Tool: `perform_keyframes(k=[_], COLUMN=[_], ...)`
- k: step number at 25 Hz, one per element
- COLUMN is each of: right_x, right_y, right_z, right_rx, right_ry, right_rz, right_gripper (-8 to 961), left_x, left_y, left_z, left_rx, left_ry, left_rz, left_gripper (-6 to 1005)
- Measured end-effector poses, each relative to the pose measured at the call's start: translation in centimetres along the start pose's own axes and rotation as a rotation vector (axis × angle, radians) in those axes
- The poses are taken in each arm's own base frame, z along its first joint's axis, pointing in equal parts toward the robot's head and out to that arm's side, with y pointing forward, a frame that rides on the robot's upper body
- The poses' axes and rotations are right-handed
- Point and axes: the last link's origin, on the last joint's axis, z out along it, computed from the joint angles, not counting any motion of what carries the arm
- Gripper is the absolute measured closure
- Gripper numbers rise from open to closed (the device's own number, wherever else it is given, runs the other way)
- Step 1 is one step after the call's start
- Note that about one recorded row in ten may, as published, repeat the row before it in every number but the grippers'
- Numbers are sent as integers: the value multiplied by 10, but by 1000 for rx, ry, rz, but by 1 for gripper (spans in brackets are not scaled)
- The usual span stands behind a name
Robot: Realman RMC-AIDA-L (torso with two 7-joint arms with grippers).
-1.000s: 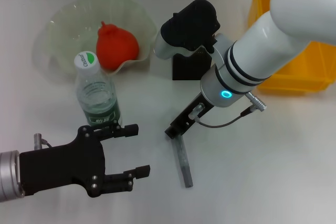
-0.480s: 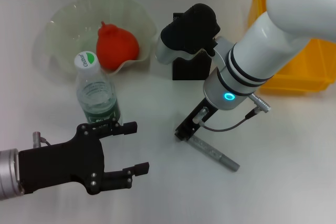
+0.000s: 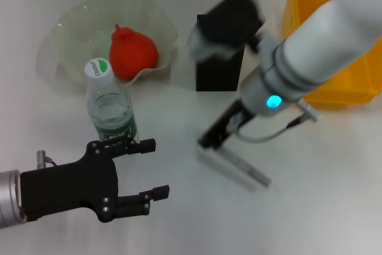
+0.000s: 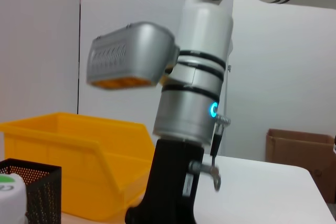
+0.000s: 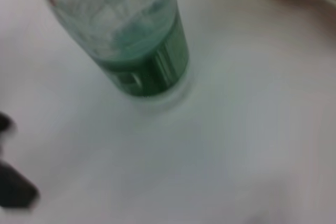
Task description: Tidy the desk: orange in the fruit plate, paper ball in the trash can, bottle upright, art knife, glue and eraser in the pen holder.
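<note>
The art knife [image 3: 234,166] is a slim grey bar, blurred, held slantwise just above the white counter [image 3: 322,195] near its middle, one end in the right gripper [image 3: 210,140]. That gripper comes down from the white right arm with its lit blue ring; its fingers are closed on the knife.

The orange [image 3: 132,51], red-orange with a small nub on top, sits inside the fruit plate [image 3: 68,28], a pale-green translucent bowl with a wavy rim at the far left of the counter. The bottle [image 3: 110,108] stands upright just in front of the plate, clear with a green label and a white-and-green cap; the right wrist view shows its lower part [image 5: 137,40] standing on the counter. The pen holder [image 3: 219,67], a black mesh cup, stands near the far middle, partly behind the right arm, and the yellow trash can [image 3: 340,85] is at the far right edge.

The left gripper [image 3: 143,171] hovers over the near left of the counter beside the bottle, fingers spread wide and holding nothing.

Compared with half a second ago, the right arm has swung toward the right and far side, now covering less of the pen holder, and the knife has shifted slightly. A second ago the knife pointed almost straight toward the near edge. The left gripper, bottle, orange and plate have not moved.
</note>
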Motion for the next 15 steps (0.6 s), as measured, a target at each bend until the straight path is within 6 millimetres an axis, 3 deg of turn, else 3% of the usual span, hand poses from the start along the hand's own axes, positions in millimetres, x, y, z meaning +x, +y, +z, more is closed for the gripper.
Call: perform_keyframes(k=[6, 10, 15], right_x=[0, 6, 11], right_y=[-32, -43, -58], right_z=[-69, -108, -135], right_rx=[33, -4, -67], right_ry=[-301, -534, -849], right_rz=[62, 49, -11], right_gripper=[805, 806, 807], left_x=[0, 0, -1], left_y=[2, 2, 3], left_z=[2, 3, 4], left_rx=[-10, -13, -15], left_ry=[1, 3, 4], left_rz=[-2, -3, -5], left_gripper=[214, 214, 214])
